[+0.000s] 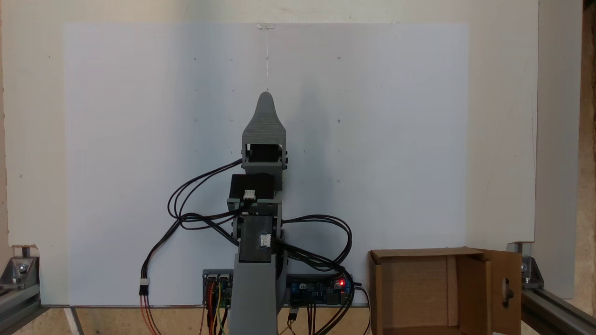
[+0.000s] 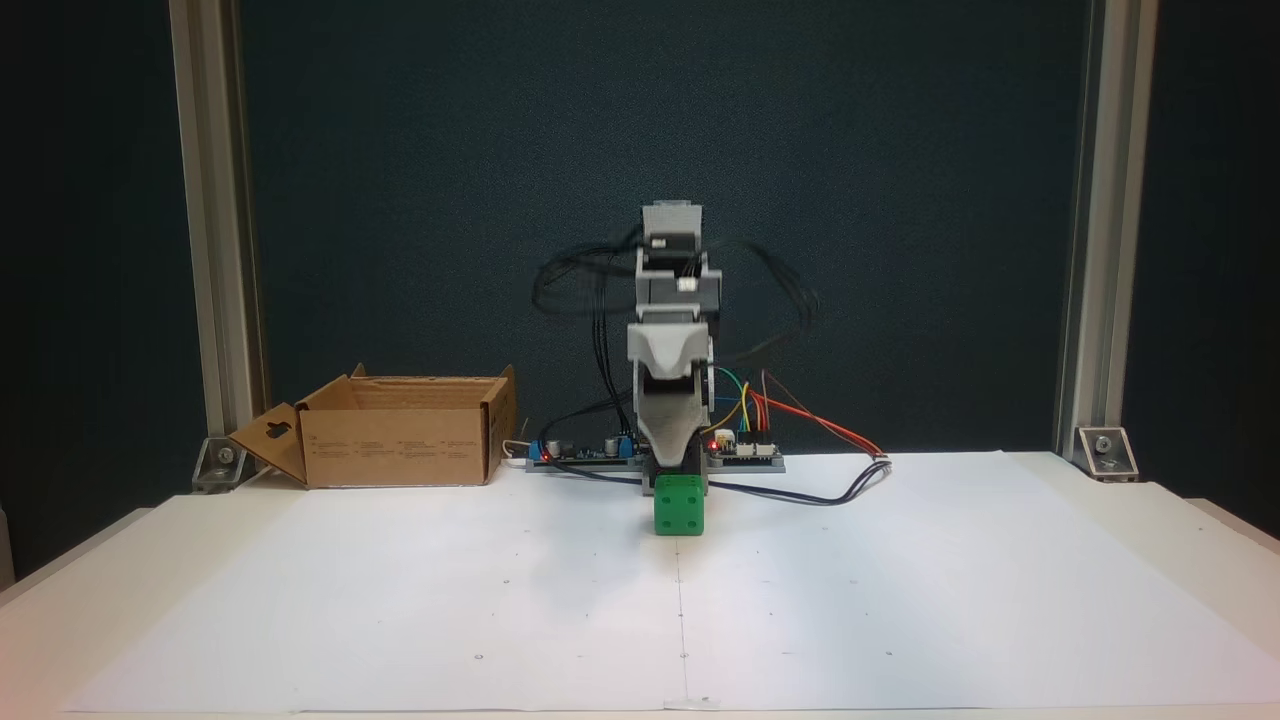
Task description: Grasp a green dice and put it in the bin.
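Fingers: stacked one behind the other in both fixed views, so I cannot tell whether they are parting or closing | gripper (image 2: 672,462) hanging directly over green dice (image 2: 679,505), at its 12 o'clock | dice sitting on white paper (image 2: 900,600) | bin (image 2: 400,430) standing well apart at dice's 10 o'clock.

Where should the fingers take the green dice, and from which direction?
Come from above and close on two opposite upright faces of the dice. It sits flat on the paper directly under the gripper, its sides free; whether the fingers already touch it cannot be told.
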Available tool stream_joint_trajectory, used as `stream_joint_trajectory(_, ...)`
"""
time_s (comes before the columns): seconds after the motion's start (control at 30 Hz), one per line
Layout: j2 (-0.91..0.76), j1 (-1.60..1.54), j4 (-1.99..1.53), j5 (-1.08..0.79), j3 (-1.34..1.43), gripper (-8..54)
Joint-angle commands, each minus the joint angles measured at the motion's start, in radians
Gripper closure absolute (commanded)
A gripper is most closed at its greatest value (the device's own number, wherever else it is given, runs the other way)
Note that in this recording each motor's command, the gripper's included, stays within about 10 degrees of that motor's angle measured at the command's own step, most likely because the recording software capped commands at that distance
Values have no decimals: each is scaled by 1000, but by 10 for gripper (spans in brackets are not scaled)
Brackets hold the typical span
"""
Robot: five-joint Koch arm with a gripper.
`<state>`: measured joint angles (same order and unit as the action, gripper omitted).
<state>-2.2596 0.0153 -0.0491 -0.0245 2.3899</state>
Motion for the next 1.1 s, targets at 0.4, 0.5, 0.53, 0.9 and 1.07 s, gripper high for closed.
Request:
stream_joint_trajectory(0.4, -106, 20, -911, 18, -374, 23)
stream_joint_trajectory(0.5, -107, 15, -1095, 51, -403, 23)
stream_joint_trajectory(0.53, -107, 15, -1149, 58, -417, 23)
stream_joint_trajectory(0.9, -107, -8, -1243, 126, -448, 20)
stream_joint_trajectory(1.07, -106, -44, -1243, 152, -454, 20)
